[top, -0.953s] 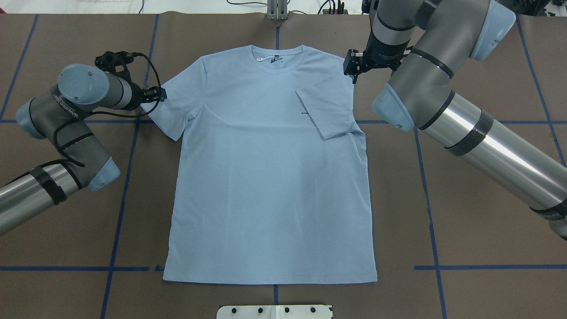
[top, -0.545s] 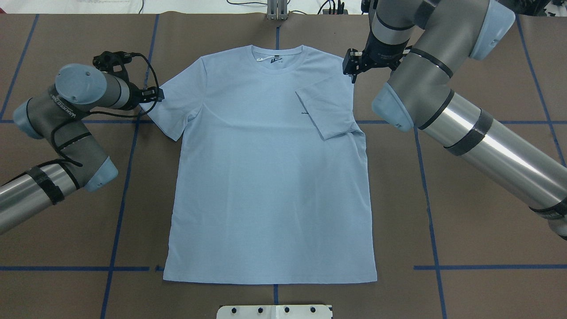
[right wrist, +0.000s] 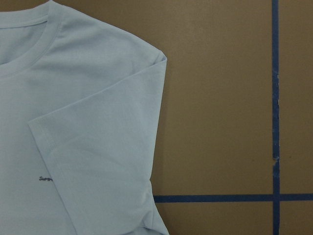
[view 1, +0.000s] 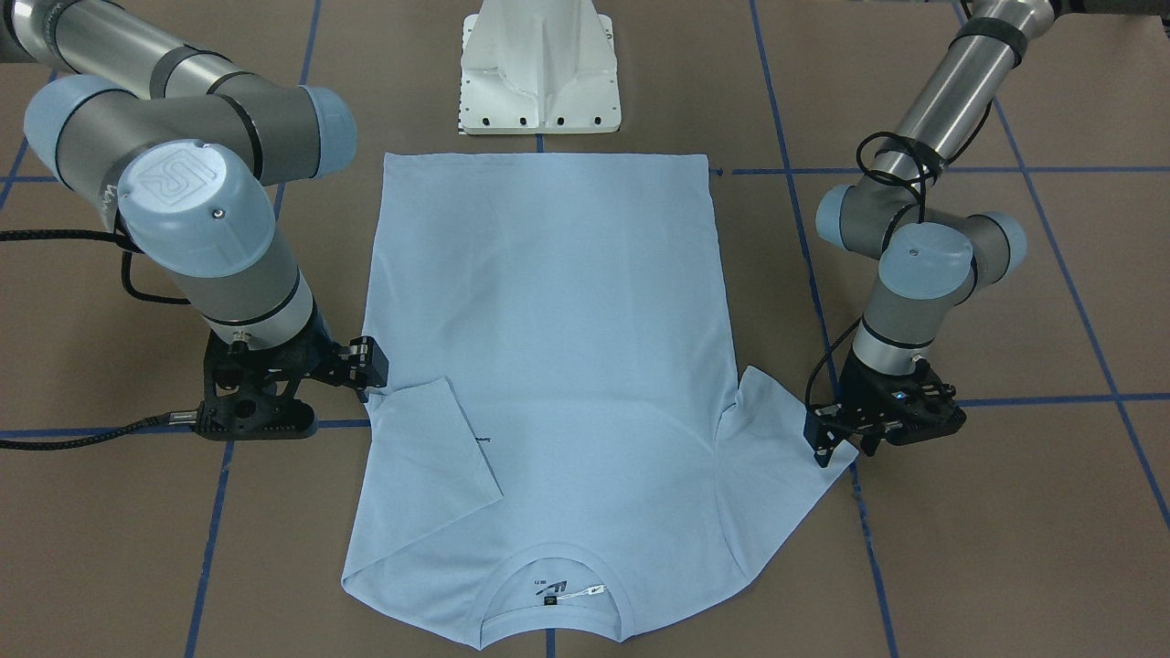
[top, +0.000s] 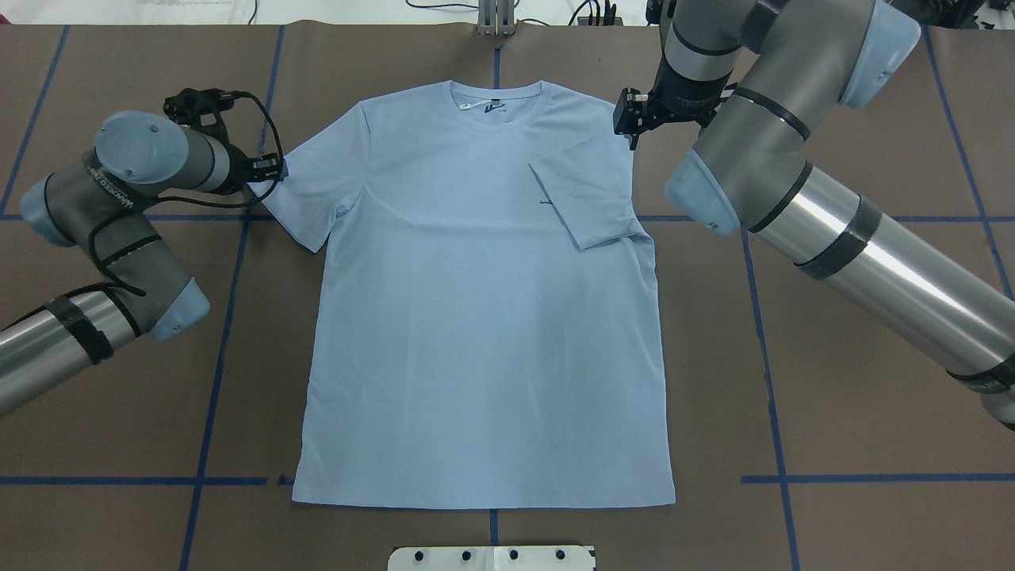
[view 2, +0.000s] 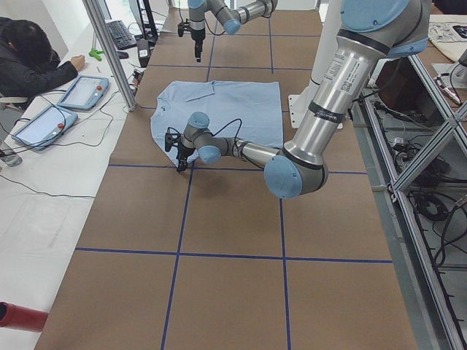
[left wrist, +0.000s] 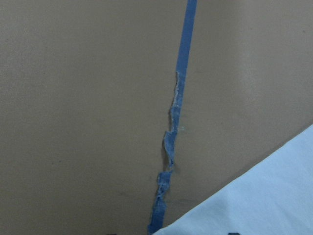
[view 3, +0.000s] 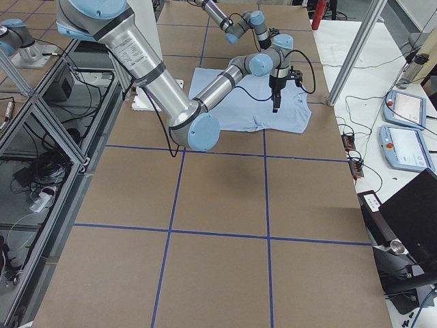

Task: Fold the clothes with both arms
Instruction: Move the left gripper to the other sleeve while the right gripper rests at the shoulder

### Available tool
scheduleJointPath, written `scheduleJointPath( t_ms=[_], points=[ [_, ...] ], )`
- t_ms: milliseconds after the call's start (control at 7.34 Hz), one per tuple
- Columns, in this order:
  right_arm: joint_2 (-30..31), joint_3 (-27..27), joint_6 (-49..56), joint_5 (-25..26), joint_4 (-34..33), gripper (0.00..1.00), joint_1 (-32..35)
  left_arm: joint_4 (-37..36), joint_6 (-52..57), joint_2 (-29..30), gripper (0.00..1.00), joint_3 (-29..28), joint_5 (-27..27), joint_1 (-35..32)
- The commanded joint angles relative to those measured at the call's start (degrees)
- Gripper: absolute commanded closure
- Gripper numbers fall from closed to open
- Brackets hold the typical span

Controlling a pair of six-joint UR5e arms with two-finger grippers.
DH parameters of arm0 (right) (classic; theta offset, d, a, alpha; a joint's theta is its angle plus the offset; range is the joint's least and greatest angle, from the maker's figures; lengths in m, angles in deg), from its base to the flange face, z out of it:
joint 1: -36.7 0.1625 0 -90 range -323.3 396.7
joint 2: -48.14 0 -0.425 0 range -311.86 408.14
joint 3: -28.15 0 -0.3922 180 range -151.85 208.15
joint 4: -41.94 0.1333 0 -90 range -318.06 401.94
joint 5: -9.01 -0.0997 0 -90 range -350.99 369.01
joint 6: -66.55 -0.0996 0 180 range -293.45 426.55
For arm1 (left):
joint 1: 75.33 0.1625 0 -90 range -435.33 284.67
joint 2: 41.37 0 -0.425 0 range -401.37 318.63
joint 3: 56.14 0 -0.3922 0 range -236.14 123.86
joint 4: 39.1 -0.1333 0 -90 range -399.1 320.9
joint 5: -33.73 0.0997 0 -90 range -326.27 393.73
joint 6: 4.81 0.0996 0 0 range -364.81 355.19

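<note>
The light blue T-shirt [top: 476, 317] lies flat and face up, with its collar [top: 498, 103] at the far side. One sleeve [top: 583, 194] is folded inward over the chest; it also shows in the right wrist view [right wrist: 98, 147]. The other sleeve [top: 313, 190] lies spread out. My left gripper [top: 276, 168] is low at that sleeve's hem [view 1: 804, 457], with its fingers apart and nothing gripped. My right gripper [top: 628, 125] hovers beside the folded shoulder, open and empty. The left wrist view shows only the sleeve corner [left wrist: 254, 196] and tape.
The white pedestal base [view 1: 539, 73] stands at the shirt's hem side. Blue tape lines [top: 214, 317] cross the brown table cover. In the exterior left view a person [view 2: 29, 58] sits at a side desk with tablets [view 2: 80, 91].
My left gripper has stayed almost in place at the sleeve hem. The right gripper has stayed in place. The shirt has not moved.
</note>
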State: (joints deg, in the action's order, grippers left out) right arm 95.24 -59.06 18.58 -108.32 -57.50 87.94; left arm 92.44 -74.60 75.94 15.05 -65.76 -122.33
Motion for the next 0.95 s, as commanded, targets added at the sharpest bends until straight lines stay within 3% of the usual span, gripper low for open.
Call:
scheduleJointPath(
  t_ms=[0,272,681,817],
  points=[
    [0.02,0.02,-0.01,0.17,-0.05,0.00,-0.18,-0.76,0.00,0.02,0.58,0.61,-0.09,0.07],
    [0.10,0.02,-0.02,0.18,-0.05,0.00,-0.18,-1.20,0.00,0.02,0.96,1.93,-0.27,-0.02],
    [0.10,0.02,0.07,0.18,0.04,0.00,-0.09,-12.24,-0.34,1.59,1.00,9.13,-0.62,0.33],
    [0.19,0.02,0.07,0.18,0.04,0.00,-0.09,-15.32,-2.09,5.35,1.00,9.06,-0.62,0.59]
  ],
)
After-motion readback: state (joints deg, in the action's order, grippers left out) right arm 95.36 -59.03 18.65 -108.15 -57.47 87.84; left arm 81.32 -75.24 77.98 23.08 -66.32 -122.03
